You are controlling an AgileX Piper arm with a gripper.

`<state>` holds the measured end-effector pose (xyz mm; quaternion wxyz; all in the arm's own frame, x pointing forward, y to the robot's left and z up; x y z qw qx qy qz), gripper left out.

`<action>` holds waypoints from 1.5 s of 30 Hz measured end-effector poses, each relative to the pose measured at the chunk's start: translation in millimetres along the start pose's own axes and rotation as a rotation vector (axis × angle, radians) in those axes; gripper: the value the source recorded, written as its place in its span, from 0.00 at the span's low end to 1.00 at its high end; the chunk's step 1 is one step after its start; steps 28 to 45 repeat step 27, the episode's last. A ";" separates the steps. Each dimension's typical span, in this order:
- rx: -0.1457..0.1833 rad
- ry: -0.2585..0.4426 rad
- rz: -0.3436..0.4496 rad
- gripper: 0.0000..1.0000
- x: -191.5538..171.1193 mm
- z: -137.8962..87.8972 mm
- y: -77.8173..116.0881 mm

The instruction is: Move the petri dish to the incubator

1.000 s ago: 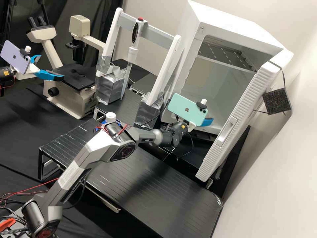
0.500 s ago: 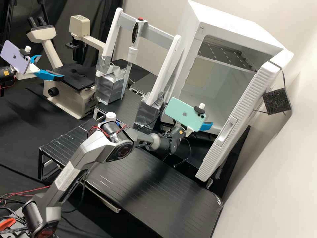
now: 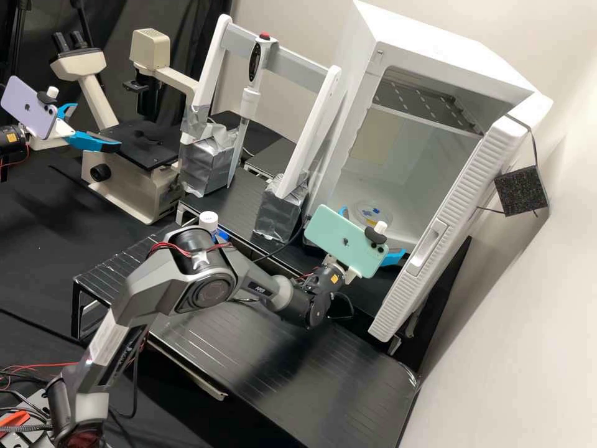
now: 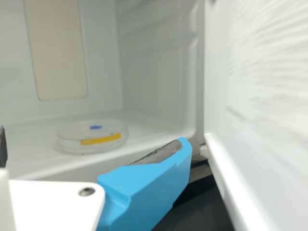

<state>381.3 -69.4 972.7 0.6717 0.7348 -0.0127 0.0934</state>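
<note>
In the high view, clock places count from the middle. The big white box-shaped incubator point(image 3: 398, 56) is at two o'clock. Its ribbed white door point(image 3: 429, 242) stands open at three o'clock. The round, clear, flat petri dish point(image 3: 371, 206) lies inside on the incubator floor, near the front. The dark grey arm point(image 3: 208, 292) comes in from eight o'clock. The white gripper point(image 3: 373, 232) with two blue fingers is at the box's front. Its fingers are spread wide and it holds nothing. A mint green phone point(image 3: 339, 236) sits on it, and the dish is at one o'clock from the phone. The cream and black microscope point(image 3: 127, 186) is at ten o'clock. A tall white stand point(image 3: 311, 127) is close to twelve o'clock, and a white pipette with a red top point(image 3: 250, 99) hangs on it. A small white cap point(image 3: 208, 219) is at nine o'clock.

In the wrist view, the dish sits flat on the white floor. It has a yellow strip point(image 4: 101, 139) on its side and a blue mark point(image 4: 96, 127). One blue finger with a grey pad point(image 4: 163, 153) is near the dish, not touching it, with the open door beside the finger.
</note>
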 end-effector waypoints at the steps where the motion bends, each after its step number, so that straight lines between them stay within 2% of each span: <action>1: 0.003 0.016 0.009 1.00 -7.8 -1.2 1.9; 5: 0.025 0.036 0.046 1.00 -52.7 -5.9 6.1; 11: 0.053 -0.038 0.077 1.00 -109.9 -19.9 -0.1; 19: 0.120 -0.122 0.073 1.00 -174.5 -41.0 -37.3; 24: 0.134 -0.156 0.087 1.00 -207.9 -52.4 -54.0; 27: 0.146 -0.164 0.106 1.00 -219.7 -57.0 -58.7; 45: 0.146 -0.164 0.106 1.00 -219.7 -57.0 -58.7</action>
